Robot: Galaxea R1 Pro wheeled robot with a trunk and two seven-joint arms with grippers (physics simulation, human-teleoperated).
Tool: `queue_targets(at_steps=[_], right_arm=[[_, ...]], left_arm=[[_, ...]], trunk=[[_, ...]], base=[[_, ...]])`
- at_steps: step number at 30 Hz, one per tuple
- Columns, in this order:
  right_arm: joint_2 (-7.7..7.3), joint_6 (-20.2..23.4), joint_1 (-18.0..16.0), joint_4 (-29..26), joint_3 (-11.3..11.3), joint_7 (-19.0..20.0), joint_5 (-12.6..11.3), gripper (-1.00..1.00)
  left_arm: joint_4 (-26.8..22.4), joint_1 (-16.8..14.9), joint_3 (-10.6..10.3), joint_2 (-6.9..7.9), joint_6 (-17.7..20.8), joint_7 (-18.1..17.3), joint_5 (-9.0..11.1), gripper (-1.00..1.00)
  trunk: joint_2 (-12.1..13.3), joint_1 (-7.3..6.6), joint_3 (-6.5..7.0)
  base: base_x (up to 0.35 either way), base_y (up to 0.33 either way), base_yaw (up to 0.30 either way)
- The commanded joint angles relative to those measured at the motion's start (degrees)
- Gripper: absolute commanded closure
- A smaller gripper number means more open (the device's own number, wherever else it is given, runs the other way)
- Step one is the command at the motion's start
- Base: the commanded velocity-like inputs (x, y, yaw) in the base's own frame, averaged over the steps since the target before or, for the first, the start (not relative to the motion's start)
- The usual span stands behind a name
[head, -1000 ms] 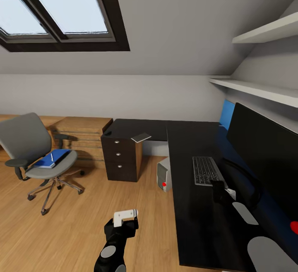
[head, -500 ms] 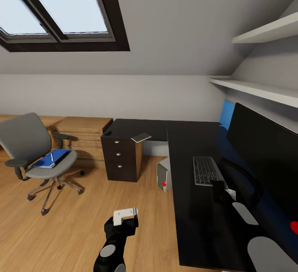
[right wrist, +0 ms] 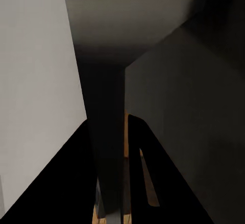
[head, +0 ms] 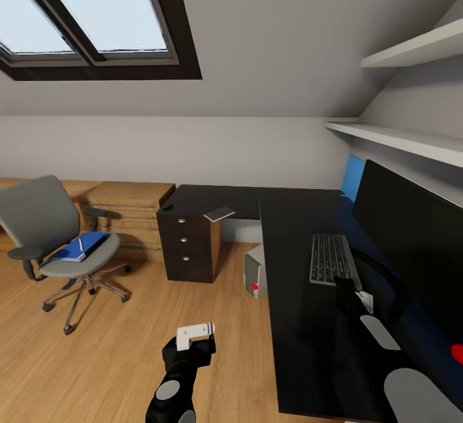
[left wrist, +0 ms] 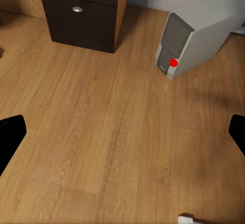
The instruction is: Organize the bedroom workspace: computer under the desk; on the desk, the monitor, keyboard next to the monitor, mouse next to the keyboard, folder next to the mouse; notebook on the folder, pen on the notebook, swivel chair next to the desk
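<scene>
head: keyboard (head: 332, 259) on desk (head: 302, 320) at 4 o'clock beside monitor (head: 411, 249), right gripper (head: 347, 291) at its near end, grip unclear; step judged keyboard placement, next release | left wrist: left gripper (left wrist: 122, 132) spread wide over floor, computer (left wrist: 191, 42) at 1 o'clock | right wrist: dark, indistinct

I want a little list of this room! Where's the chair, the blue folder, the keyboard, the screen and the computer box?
swivel chair: on the wood floor, away from the desk
folder: blue, on the chair seat
keyboard: on the desk, in front of the monitor
monitor: on the desk
computer: on the floor, under the desk edge
right gripper: at the keyboard's near end
</scene>
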Motion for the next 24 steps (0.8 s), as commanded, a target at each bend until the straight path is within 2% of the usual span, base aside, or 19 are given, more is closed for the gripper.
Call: queue_targets(at_steps=[1,9,17,24], right_arm=[[0.02,0.45,-0.05,0.04,-0.19,0.45,-0.61,1.0],[0.01,1.79,-0.05,0.04,-0.14,0.47,1.17,1.0],[-0.05,6.48,-0.05,0.05,-0.13,0.53,1.77,1.0],[-0.07,7.28,-0.05,0.04,-0.13,0.56,1.94,1.0]], left_arm=[[-0.07,-0.06,-0.09,0.01,0.21,0.42,0.33,-1.0],[-0.07,-0.06,-0.14,-0.04,0.22,0.4,0.35,-1.0],[-0.07,-0.06,-0.23,-0.04,0.22,0.39,0.37,-1.0],[-0.07,-0.06,-0.47,-0.08,0.31,0.32,0.41,-1.0]], trunk=[[-0.05,0.0,-0.07],[-0.05,0.0,-0.07],[-0.05,0.0,-0.07],[-0.45,0.22,-0.25]], base=[[0.0,0.0,0.0],[0.0,0.0,0.0],[0.0,0.0,0.0],[0.0,0.0,0.0]])
